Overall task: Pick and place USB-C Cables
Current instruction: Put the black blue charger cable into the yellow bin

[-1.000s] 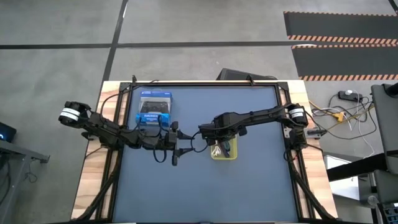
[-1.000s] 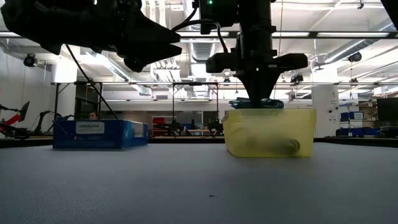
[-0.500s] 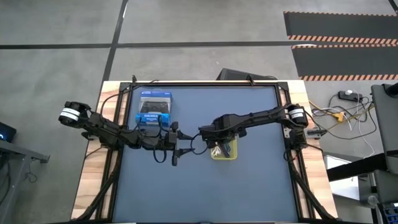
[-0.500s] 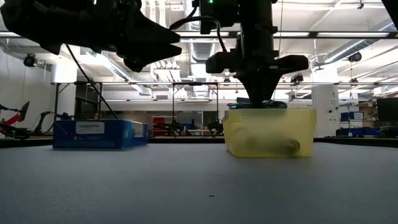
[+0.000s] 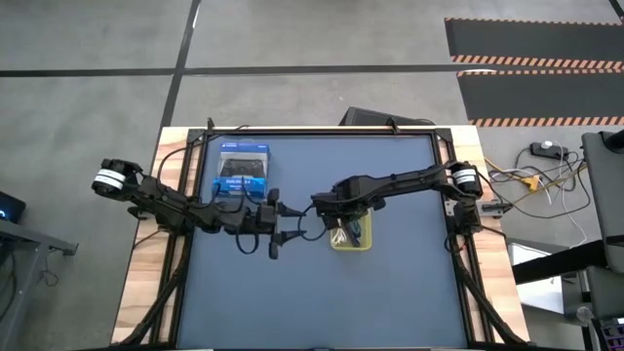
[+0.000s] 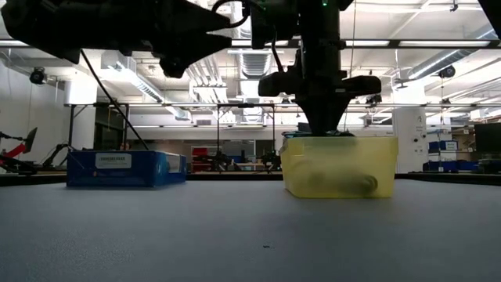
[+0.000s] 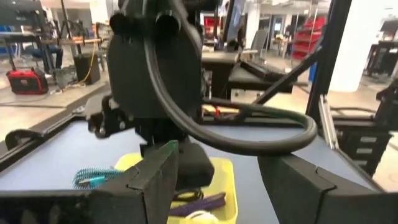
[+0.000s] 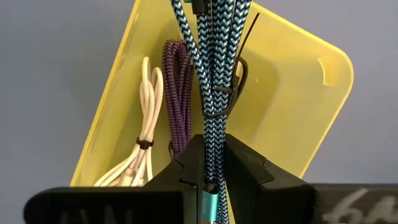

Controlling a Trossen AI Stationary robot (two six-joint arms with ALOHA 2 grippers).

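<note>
Overhead, a table (image 5: 409, 292) is shown with a blue box (image 5: 240, 174) at the left arm's side and a yellow bin (image 5: 363, 240) at centre. Compared with a second ago, the right gripper (image 5: 338, 229) has been lowered until the teal cable (image 8: 214, 68) has sunk from above the rim to rim level, so release into the bin is judged near. The teal cable is pinched at one end by the closed right gripper; its long axis runs crosswise to the fingers, about level over the bin. A purple cable (image 8: 179, 93) and a white cable (image 8: 140, 152) are seen already lying inside, roughly parallel to it. The left gripper (image 5: 278, 234) is held open and empty just beside the bin.
</note>
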